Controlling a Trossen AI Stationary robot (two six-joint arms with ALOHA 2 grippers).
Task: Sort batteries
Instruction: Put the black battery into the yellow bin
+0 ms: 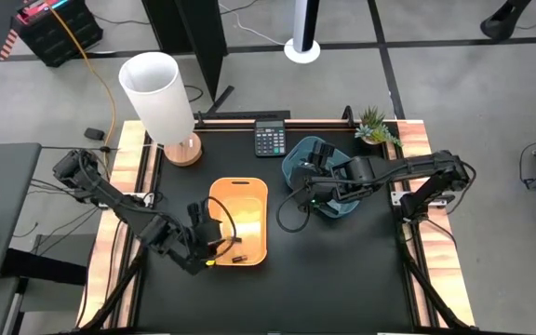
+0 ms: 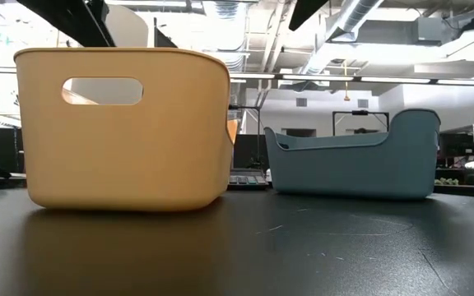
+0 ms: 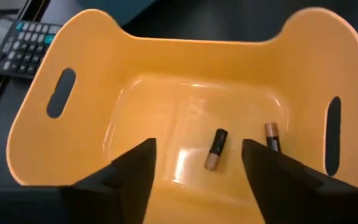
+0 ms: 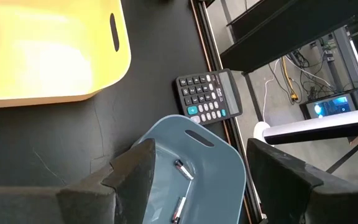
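Note:
The yellow bin (image 1: 240,219) stands mid-table, with the blue bin (image 1: 298,169) to its right. In the left wrist view, two dark brownish batteries (image 3: 216,149) (image 3: 272,137) lie on the floor of the yellow bin (image 3: 166,74). My left gripper (image 3: 197,158) hangs open above them, over the bin's near end (image 1: 214,244). In the right wrist view, two silvery batteries (image 4: 183,169) (image 4: 179,208) lie inside the blue bin (image 4: 222,162). My right gripper (image 4: 201,168) hovers open over that bin (image 1: 316,189). Neither gripper holds anything.
A black calculator (image 1: 270,140) lies at the table's far edge behind the bins. A white cylinder on a wooden base (image 1: 161,98) stands at the far left corner. A small plant (image 1: 375,126) sits at the far right. Bare black table stretches in front of the bins (image 2: 303,247).

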